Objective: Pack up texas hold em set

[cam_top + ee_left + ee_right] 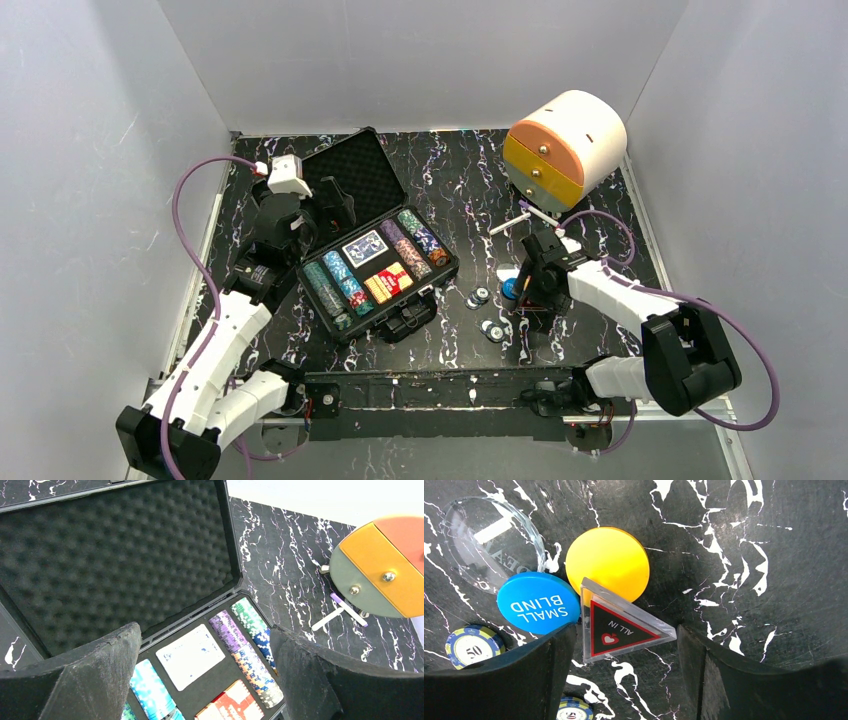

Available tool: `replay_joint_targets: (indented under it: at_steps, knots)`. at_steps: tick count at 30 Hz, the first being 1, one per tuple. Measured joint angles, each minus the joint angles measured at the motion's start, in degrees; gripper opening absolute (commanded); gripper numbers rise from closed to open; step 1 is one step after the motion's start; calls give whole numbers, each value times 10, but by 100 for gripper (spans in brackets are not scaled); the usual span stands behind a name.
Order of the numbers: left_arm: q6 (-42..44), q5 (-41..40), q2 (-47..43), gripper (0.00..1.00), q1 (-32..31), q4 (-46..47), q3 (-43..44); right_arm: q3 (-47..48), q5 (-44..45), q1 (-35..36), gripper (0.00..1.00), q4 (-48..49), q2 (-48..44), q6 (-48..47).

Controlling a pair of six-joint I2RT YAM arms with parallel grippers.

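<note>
The left arm reached forward over the open case (372,170), the left pincer (205,632) spread wide and empty above the chip rows (330,290) and card deck (365,247) seated in its foam tray. The case lay left of centre on the bench (470,190), its long axis running near-left to far-right. The right pincer (626,630), pointing down, stood open astride a triangular marker (619,625) beside a blue button (538,602) and a yellow button (607,562).

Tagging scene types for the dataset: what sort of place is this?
Probably a lab robot test cell: plain white walls box in a black marbled table, a left arm and right arm are mounted at its near edge, and a poker case and drawer box sit out as props.
</note>
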Motion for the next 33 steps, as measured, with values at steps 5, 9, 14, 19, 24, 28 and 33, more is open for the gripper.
replay_joint_targets:
  at_steps: [5,9,14,19,24,28,33]
  knots:
    - [0,3,3,98,3,0,0,-4,-1,-4,69,14,-3,-23]
    - [0,5,6,98,3,0,0,-5,-7,-7,56,23,-3,-30]
    - [0,5,6,98,4,0,0,-4,-11,-7,51,21,-4,-39]
    - [-1,5,6,98,6,0,0,20,-14,-7,50,-5,-17,-46]
    - [-1,5,6,98,6,0,0,64,-32,-6,50,-12,-45,-55]
    - [0,4,5,98,6,0,0,106,-49,17,50,-9,-43,-59]
    - [0,-13,-7,98,7,-2,0,195,-48,101,50,-7,28,-61]
